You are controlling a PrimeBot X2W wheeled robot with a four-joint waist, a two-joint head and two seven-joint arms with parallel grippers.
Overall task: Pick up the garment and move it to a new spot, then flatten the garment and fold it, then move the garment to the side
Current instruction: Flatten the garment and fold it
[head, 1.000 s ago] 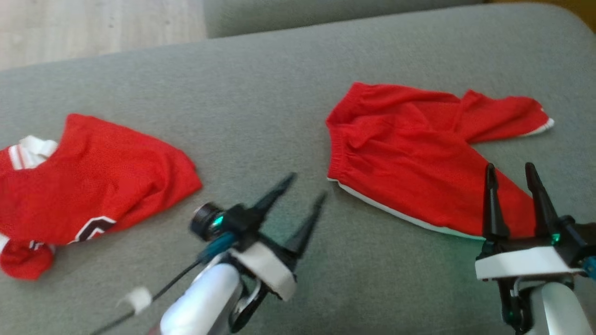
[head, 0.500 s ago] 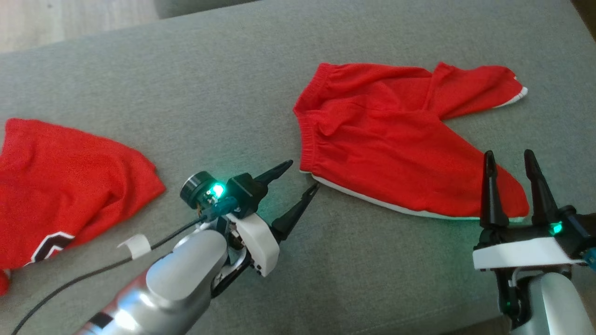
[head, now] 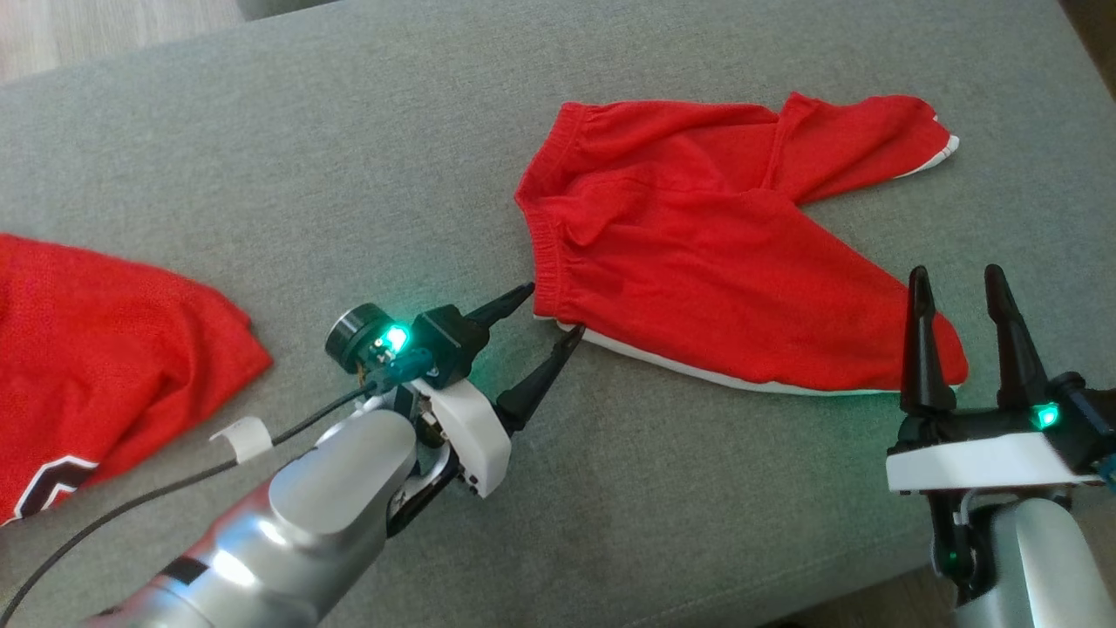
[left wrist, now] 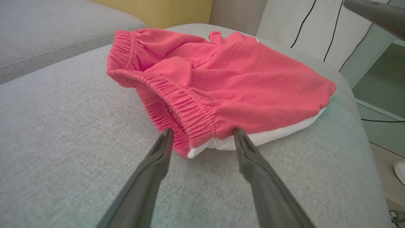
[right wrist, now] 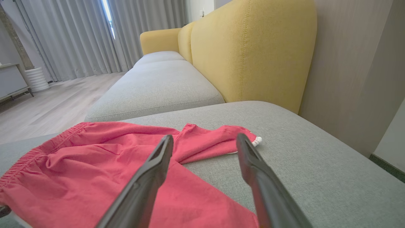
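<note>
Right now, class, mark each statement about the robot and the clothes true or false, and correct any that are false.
1. The left end effector stands open at the waistband corner of the red shorts. True.
2. The right end effector grips the red shorts. False: it is open, holding nothing.
3. The red shorts lie on a wooden table. False: they lie on a grey cushion.
4. A second red garment lies to the robot's left of them. True.

Head camera looks down; both wrist cameras skim the shared shorts (head: 697, 262).
</note>
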